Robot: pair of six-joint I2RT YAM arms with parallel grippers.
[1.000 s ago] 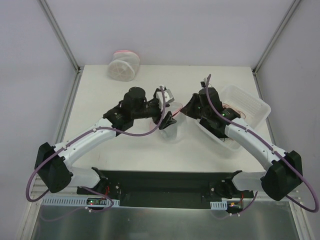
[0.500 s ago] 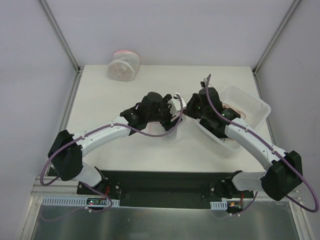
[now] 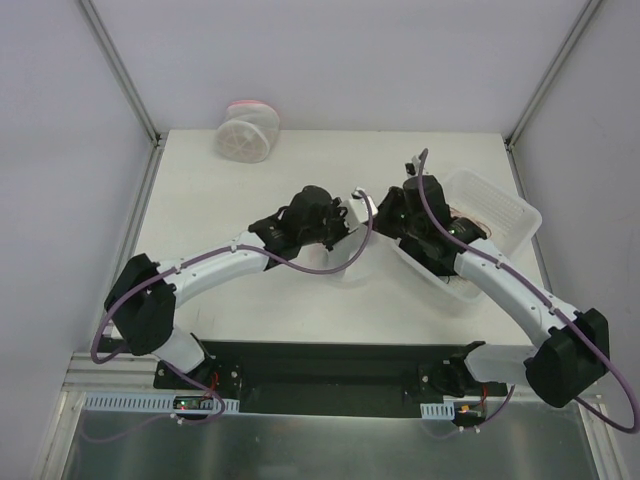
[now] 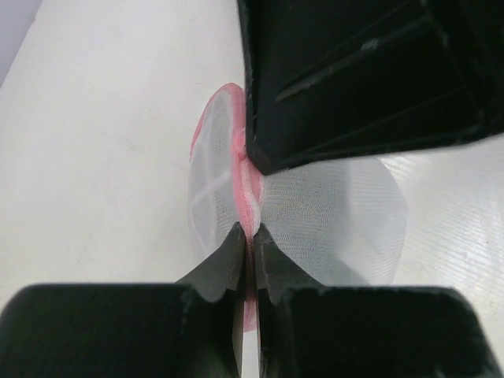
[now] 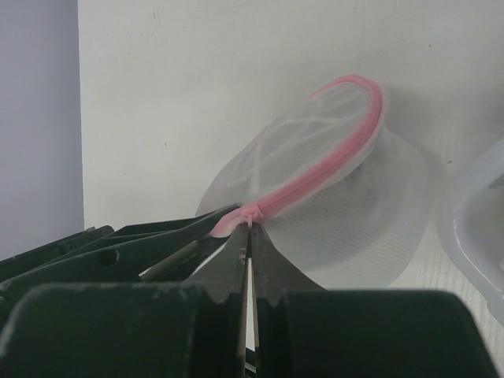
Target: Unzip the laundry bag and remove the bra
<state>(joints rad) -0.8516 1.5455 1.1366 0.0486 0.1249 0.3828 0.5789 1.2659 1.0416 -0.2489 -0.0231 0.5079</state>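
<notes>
bag (image 5: 315, 197): floppy see-through white mesh dome, pink zip rim
left tool (image 4: 248, 236): clenched on rim
right tool (image 5: 250, 228): pinching rim too
around: clear plastic tub (image 3: 510, 205), drum bag (image 3: 245, 135)

Both arms are in tight. The left arm (image 3: 215, 268) sweeps in from eight o'clock and the right arm (image 3: 500, 285) from four o'clock, elbows bowed outward. Left hand (image 4: 246, 236) and right hand (image 5: 250, 236) sit nose to nose at centre, each with its fingers clamped tip to tip, the two nearly touching.
</notes>
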